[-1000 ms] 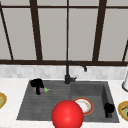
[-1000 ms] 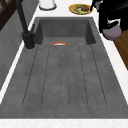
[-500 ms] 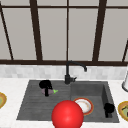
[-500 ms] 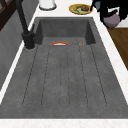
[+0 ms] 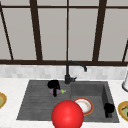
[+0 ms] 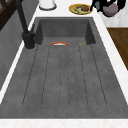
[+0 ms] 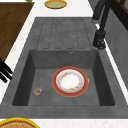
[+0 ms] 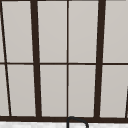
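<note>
radish (image 5: 57, 92): small, firm, light, smooth and likely slippery; left of the faucet (image 5: 68, 75), over the sink (image 5: 32, 100), left hand (image 5: 53, 85) fingers clamped round its body; right hand (image 5: 109, 109) idle, fingers straight.

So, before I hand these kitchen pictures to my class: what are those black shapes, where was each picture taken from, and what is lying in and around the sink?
The black shapes are the robot: two floating hands with no arms, in a simulated kitchen. The front view faces the sink. There the left hand hovers over the ribbed draining side, fingers curled round a small pinkish thing with a green tip. The right hand hangs at the basin's right edge; I cannot tell how its fingers stand. A red ball sits in the foreground. The side views look along the sink from either end; the one from the right shows a red-rimmed plate on the basin floor. Yellow dishes stand on the counter. The upper view faces the window above the black tap.
</note>
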`<action>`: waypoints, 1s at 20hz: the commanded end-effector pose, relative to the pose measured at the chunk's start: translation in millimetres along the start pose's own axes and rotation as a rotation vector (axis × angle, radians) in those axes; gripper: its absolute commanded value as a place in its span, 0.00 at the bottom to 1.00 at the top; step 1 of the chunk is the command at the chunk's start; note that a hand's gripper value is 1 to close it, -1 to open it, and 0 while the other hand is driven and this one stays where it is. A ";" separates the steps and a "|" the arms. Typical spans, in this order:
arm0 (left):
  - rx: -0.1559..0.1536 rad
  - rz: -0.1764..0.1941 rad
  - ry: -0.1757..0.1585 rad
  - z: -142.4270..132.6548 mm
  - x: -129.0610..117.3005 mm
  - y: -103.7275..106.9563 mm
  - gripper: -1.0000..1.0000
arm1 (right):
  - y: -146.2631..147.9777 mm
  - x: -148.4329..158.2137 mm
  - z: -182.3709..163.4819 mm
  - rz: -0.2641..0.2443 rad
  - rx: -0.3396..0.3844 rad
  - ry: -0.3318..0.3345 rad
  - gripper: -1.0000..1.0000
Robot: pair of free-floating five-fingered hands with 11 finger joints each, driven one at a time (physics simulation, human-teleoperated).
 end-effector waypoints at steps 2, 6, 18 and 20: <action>-0.015 -0.027 -0.011 -38.5 -0.1 3.1 1.00 | 0.0 0.0 0.0 0.000 0.000 0.000 0.50; -0.015 -0.032 -0.002 -70.9 -4.6 4.2 1.00 | 0.0 0.0 0.0 0.000 0.000 0.000 0.50; -0.004 -0.026 0.005 -150.3 -46.7 -70.4 1.00 | 0.0 0.0 0.0 0.000 0.000 0.000 0.50; -0.012 -0.036 0.003 -161.7 -61.2 -86.7 1.00 | 0.0 0.0 0.0 0.000 0.000 0.000 0.50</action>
